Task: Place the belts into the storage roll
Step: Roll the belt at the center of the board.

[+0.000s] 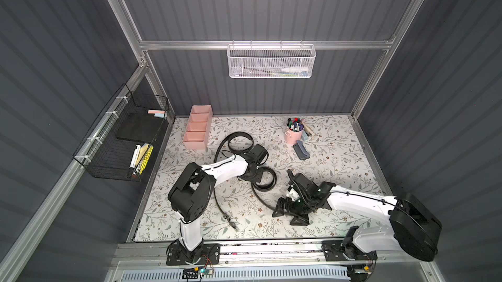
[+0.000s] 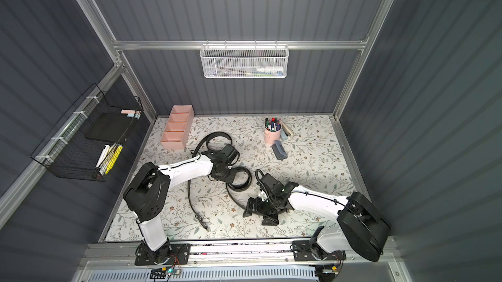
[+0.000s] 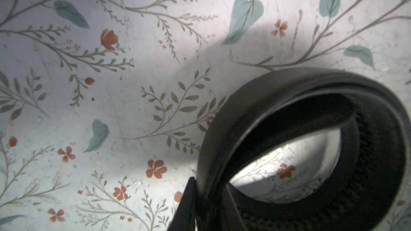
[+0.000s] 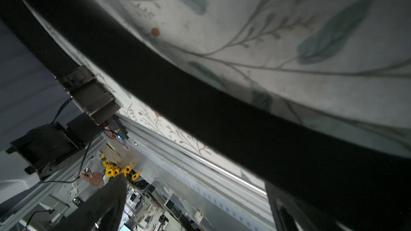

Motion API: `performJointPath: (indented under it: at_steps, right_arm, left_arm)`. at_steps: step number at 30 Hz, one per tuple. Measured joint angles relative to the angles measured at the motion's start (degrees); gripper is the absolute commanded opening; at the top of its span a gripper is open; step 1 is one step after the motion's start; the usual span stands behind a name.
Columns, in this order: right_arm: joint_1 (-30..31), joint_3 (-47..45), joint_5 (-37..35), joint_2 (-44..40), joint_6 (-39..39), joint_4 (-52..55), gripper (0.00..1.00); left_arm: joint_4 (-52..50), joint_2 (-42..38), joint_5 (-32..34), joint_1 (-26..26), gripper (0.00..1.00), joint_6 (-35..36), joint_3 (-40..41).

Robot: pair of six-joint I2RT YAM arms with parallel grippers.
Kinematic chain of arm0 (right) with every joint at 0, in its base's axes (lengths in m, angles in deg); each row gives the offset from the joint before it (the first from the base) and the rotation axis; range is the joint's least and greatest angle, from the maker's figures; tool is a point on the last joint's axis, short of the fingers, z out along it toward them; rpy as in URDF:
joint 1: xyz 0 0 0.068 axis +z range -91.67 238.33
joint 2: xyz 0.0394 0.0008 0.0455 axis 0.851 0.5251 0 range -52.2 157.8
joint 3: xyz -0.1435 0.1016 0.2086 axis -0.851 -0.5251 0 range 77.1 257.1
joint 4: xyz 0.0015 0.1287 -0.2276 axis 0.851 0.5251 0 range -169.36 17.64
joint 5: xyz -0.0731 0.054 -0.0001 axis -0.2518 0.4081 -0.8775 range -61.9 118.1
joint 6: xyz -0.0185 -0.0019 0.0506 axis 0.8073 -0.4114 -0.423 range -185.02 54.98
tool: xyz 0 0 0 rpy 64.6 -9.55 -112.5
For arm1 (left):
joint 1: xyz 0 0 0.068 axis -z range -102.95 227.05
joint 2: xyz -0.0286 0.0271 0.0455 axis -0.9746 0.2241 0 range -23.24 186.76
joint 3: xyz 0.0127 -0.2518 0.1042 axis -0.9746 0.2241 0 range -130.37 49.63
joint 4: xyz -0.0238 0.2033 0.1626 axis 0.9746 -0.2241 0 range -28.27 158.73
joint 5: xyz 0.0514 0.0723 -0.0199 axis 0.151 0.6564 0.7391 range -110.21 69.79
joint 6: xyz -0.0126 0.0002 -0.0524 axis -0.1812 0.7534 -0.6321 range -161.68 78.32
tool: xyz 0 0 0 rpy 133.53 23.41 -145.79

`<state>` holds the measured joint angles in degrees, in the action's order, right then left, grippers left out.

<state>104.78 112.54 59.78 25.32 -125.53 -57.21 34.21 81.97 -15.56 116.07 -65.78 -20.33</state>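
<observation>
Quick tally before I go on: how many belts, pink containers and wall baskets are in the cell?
Belts: 2, the looped belt and the coiled belt, neither in the tray
Pink containers: 2, the tray and the cup of markers
Wall baskets: 2, the black basket and the white basket
Total: 6

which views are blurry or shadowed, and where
Left wrist view: a broad soft shadow crosses the floral mat; the coiled belt blurs toward the lens. Right wrist view: the close strap is a dark, unfocused band, the buckle sharper. Both top views: evenly lit, no glare.
</observation>
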Motion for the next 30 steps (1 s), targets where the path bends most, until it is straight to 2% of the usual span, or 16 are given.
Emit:
performJointPath:
  at_steps: [7,12,25,30]
  right_arm:
    - [-8.41,-0.2,-0.57,1.27,0.9,-4.9,0.99]
    - [-13.99,3.58,-0.13,6.32,3.32,-6.34,0.99]
    - [-15.78,23.52,5.84,25.49,4.28,-11.61,0.99]
    - [-16.96,24.7,4.57,23.23,5.66,-7.34,0.98]
  left_arm:
    - [-0.94,-4.85,1.92,2.97,0.15,1.2,6.08]
    - [-1.14,-7.39,3.52,4.87,0.15,1.68,9.2]
    - [0.09,-9.53,5.66,9.05,0.15,1.81,12.24]
    - [0.13,-9.09,6.64,10.14,0.15,1.57,11.91]
